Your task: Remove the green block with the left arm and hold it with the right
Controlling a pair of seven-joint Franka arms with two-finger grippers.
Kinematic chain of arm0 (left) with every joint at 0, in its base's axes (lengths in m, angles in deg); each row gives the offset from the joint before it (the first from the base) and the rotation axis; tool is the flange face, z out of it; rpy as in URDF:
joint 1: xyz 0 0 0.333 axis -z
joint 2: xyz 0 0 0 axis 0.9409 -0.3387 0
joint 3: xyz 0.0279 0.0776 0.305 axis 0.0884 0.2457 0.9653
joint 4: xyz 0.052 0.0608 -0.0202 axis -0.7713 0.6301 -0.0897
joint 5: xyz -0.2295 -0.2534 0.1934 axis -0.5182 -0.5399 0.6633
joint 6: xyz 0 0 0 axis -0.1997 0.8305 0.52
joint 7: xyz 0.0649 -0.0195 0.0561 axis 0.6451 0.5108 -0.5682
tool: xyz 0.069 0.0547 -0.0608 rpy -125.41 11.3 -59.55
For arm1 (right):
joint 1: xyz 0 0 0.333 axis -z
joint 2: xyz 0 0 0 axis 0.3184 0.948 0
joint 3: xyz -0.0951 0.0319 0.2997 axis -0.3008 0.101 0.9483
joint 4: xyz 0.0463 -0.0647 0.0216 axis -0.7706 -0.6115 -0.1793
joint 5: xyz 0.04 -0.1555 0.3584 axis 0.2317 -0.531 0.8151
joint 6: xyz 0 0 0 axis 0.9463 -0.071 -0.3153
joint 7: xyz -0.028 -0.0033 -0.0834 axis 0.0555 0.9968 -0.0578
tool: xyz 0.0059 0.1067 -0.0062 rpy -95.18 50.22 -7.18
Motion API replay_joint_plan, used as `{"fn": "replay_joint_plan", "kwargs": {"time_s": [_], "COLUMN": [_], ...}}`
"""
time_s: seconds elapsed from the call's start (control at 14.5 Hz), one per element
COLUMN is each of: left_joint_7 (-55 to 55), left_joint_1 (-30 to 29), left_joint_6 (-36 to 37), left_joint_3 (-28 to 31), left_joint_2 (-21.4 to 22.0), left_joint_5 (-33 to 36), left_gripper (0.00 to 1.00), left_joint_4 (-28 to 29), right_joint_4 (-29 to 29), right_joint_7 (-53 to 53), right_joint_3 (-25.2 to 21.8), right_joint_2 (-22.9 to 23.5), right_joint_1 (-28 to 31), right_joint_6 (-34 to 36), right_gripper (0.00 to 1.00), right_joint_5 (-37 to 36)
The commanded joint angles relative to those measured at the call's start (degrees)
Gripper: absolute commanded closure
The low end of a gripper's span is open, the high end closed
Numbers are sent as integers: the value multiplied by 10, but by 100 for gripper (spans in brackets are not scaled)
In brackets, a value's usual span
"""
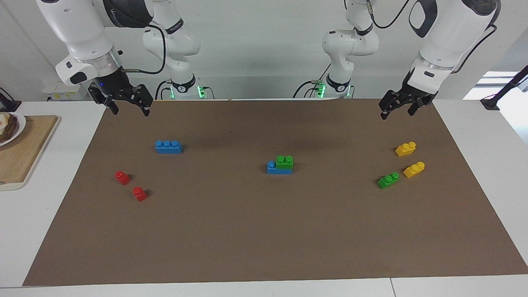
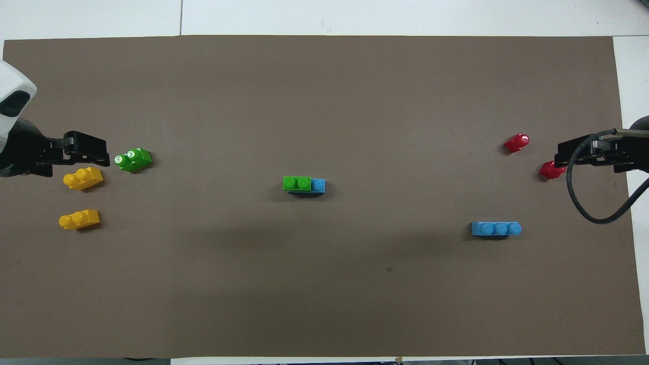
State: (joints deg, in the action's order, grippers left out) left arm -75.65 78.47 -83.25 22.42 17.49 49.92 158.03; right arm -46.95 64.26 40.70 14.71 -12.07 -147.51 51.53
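Observation:
A green block (image 1: pixel 284 161) with two studs sits stacked on a blue brick (image 1: pixel 272 168) at the middle of the brown mat; the overhead view shows the green block (image 2: pixel 296 183) covering most of the blue brick (image 2: pixel 318 185). My left gripper (image 1: pixel 397 114) hangs open and empty, raised over the mat's edge at the left arm's end, well apart from the stack. My right gripper (image 1: pixel 130 110) hangs open and empty over the edge at the right arm's end. From above, the left gripper (image 2: pixel 86 152) and right gripper (image 2: pixel 578 154) show at the mat's two ends.
A second green brick (image 1: pixel 388 180) and two yellow bricks (image 1: pixel 405 149) (image 1: pixel 413 169) lie loose toward the left arm's end. A three-stud blue brick (image 1: pixel 168 147) and two small red bricks (image 1: pixel 122 177) (image 1: pixel 140 193) lie toward the right arm's end. A cutting board (image 1: pixel 24 148) sits off the mat.

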Motion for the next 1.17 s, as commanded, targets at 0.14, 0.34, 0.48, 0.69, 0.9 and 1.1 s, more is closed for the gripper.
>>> {"fn": "replay_joint_plan", "kwargs": {"time_s": [0.14, 0.34, 0.48, 0.69, 0.9, 1.1], "left_joint_7": [3, 1, 0, -2, 3, 1], "left_joint_1": [-4, -4, -3, -1, -4, -4], "left_joint_6": [-4, -2, -3, 4, 4, 6], "left_joint_3": [-3, -3, -3, -4, -4, -3], "left_joint_2": [4, 3, 4, 5, 8, 11], "left_joint_5": [7, 7, 8, 8, 7, 7], "left_gripper": [0, 0, 0, 0, 0, 0], "left_joint_4": [0, -1, 0, 1, 7, 11], "right_joint_4": [-11, -10, -10, -11, -10, -11], "right_joint_7": [-6, -6, -6, -6, -6, -6], "right_joint_3": [7, 7, 7, 7, 7, 7], "right_joint_2": [-11, -11, -10, -11, -11, -11], "right_joint_1": [12, 12, 12, 12, 12, 12], "right_joint_6": [-2, -2, -2, -2, -2, -2], "right_gripper": [0, 0, 0, 0, 0, 0], "right_joint_5": [0, 0, 0, 0, 0, 0]}}
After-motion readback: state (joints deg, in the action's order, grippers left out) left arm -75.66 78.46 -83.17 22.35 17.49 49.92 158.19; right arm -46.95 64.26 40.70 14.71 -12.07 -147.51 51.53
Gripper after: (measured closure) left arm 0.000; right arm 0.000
